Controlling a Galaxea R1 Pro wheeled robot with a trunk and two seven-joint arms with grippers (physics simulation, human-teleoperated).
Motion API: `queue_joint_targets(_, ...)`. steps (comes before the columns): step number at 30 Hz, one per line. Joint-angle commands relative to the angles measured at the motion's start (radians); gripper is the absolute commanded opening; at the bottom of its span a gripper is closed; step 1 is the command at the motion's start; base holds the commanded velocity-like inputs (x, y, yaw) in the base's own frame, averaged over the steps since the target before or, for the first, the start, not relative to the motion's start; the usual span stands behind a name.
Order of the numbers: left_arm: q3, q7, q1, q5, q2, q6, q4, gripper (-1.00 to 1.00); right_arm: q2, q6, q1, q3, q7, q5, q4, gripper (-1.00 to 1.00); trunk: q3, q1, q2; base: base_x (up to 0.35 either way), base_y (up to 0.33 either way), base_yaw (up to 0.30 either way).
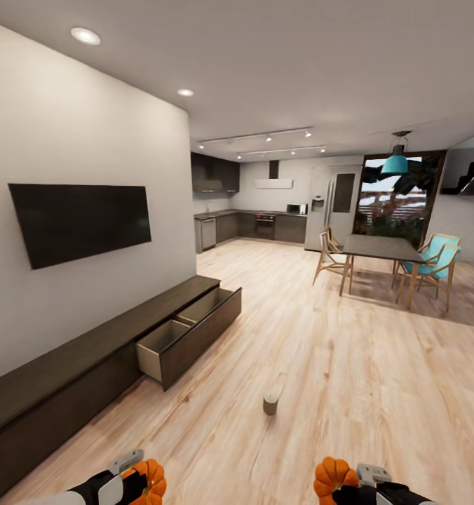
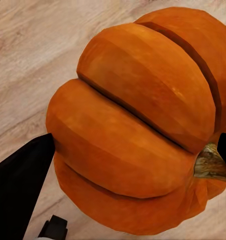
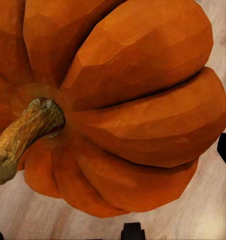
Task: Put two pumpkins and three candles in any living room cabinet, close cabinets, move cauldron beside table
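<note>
Carrying two loads at once, you are risking a drop — either pumpkin could be slipping on its smooth ribs if the base is jolting on the way to the cabinet [image 1: 90, 365], and the candle [image 1: 271, 402] standing on the floor [image 1: 349, 365] between you and the open drawer [image 1: 188, 337] could get knocked over by the wheels.

The room is lying open ahead: pale wood planks are running to a dark kitchen [image 1: 251, 224] at the back, a television [image 1: 79, 221] is hanging on the white wall above the long low unit, and a dining table [image 1: 381, 249] with chairs is standing well off to the right.

The drawer is sitting pulled out, its beige inside showing and apparently bare.

Your left gripper [image 1: 128, 480] is clamping the left pumpkin [image 2: 138, 130], black fingers [image 2: 17, 185] pressing its flanks. Your right gripper [image 1: 356, 484] is holding the right pumpkin [image 3: 123, 105] the same way — stem [image 3: 25, 135] pointing aside.
</note>
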Motion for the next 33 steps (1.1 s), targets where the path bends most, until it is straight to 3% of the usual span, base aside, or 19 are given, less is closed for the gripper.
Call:
queue_joint_targets(1,-0.008,0.004,-0.001,0.007,0.000,0.003,0.000,-1.00,0.000,0.002,-0.001,0.006,0.006,-0.012,0.001,-1.00,-0.001,0.001,-0.001,0.238,-0.240,0.000)
queue_joint_targets(12,-0.008,0.004,-0.001,0.007,0.000,0.003,0.000,-1.00,0.001,-0.045,0.000,0.008,0.007,-0.007,0.001,-1.00,-0.001,0.001,-0.001,0.263,-0.192,-0.018)
queue_joint_targets(33,-0.008,0.004,-0.001,0.007,-0.002,0.003,0.000,-1.00,0.002,-0.046,0.000,0.007,0.006,-0.012,0.001,-1.00,0.011,0.001,-0.001,0.309,-0.173,-0.236)
